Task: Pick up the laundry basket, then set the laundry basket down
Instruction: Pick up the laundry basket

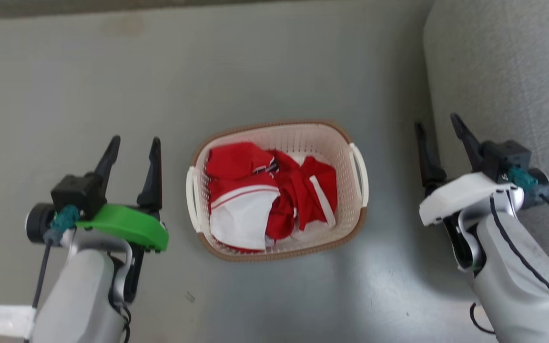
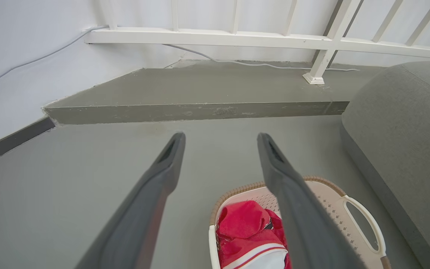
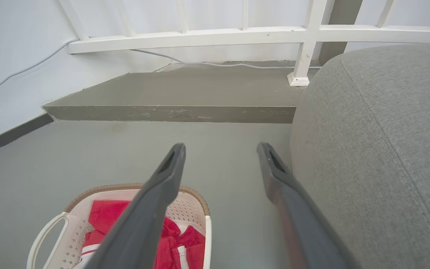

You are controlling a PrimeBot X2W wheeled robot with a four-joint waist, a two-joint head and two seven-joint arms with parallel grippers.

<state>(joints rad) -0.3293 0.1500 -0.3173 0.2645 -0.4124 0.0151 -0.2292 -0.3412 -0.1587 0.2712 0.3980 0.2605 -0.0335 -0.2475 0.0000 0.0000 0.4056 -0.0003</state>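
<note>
Fingers (image 1: pixel 150 176) spread empty on left gripper (image 1: pixel 135 140) and right gripper (image 1: pixel 436 120), flanking the laundry basket (image 1: pixel 303 133) on the floor (image 1: pixel 274 66).

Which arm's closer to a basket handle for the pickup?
Left, narrowly. The left gripper sits open nearer the left handle of the laundry basket; the right gripper, also open, stands farther from the right handle, beside the grey sofa. Lifting probably needs both.

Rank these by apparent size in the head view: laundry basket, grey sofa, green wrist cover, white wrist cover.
1. grey sofa, narrowly, though cropped by the frame
2. laundry basket
3. green wrist cover and white wrist cover: look alike, unranked
</note>
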